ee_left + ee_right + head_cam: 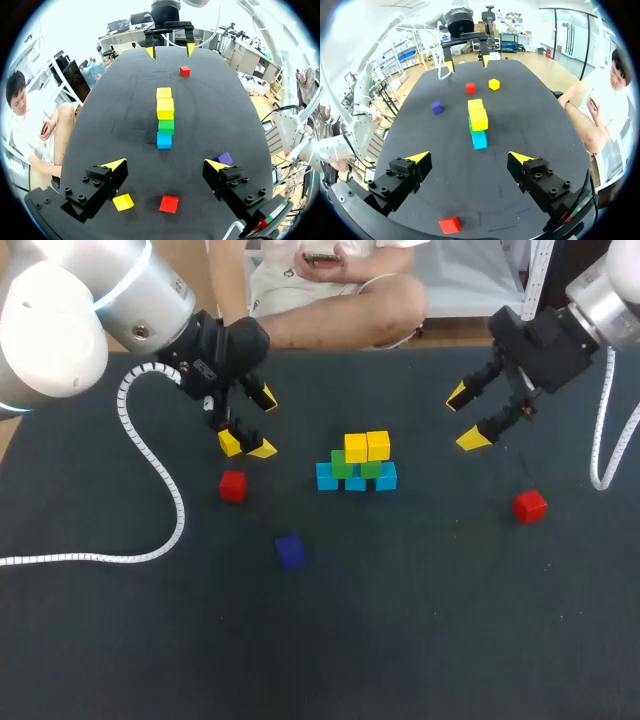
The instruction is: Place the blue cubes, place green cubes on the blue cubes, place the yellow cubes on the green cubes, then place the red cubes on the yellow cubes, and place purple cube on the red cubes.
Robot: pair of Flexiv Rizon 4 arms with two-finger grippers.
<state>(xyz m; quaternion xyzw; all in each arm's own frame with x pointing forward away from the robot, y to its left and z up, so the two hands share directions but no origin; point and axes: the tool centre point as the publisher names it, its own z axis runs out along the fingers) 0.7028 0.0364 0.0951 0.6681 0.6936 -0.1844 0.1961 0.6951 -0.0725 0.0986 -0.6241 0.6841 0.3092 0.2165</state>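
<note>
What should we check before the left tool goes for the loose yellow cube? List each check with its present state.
1. Left tool open and empty: ok.
2. Loose yellow cube centred under that tool: not ok, it lies off to one side.
3. Red cube apart from the yellow one: ok.
4. Stack upright: ok.
5. Right tool open, away from the stack: ok.

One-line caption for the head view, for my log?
Open left gripper and right gripper flank the half-built stack; two red cubes, a purple cube and one yellow cube lie loose.
</note>
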